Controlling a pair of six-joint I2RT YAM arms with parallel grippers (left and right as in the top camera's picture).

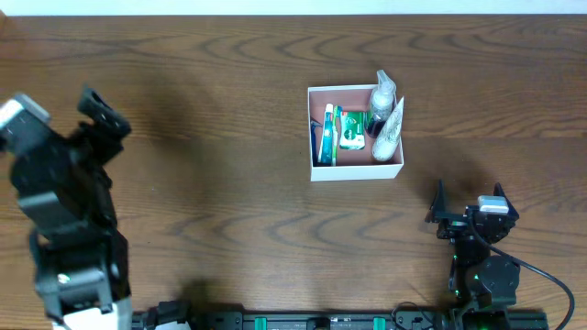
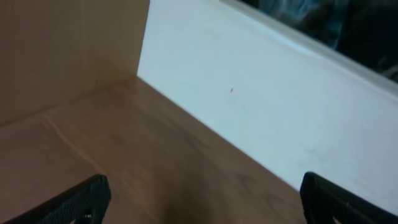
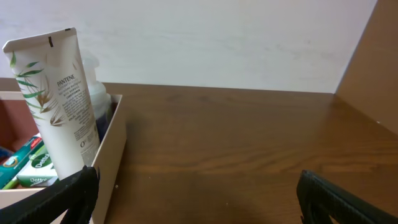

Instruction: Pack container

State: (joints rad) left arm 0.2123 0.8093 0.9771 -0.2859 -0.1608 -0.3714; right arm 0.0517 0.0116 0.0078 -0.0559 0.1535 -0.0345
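We see the left arm (image 1: 64, 202) along the left edge of the overhead frame. Its left gripper (image 1: 104, 112) points toward the upper left, jaws spread wide, nothing between them. The right arm (image 1: 481, 275) sits low at lower right. The right gripper (image 1: 470, 202) is aimed up-frame, jaws equally wide, empty.
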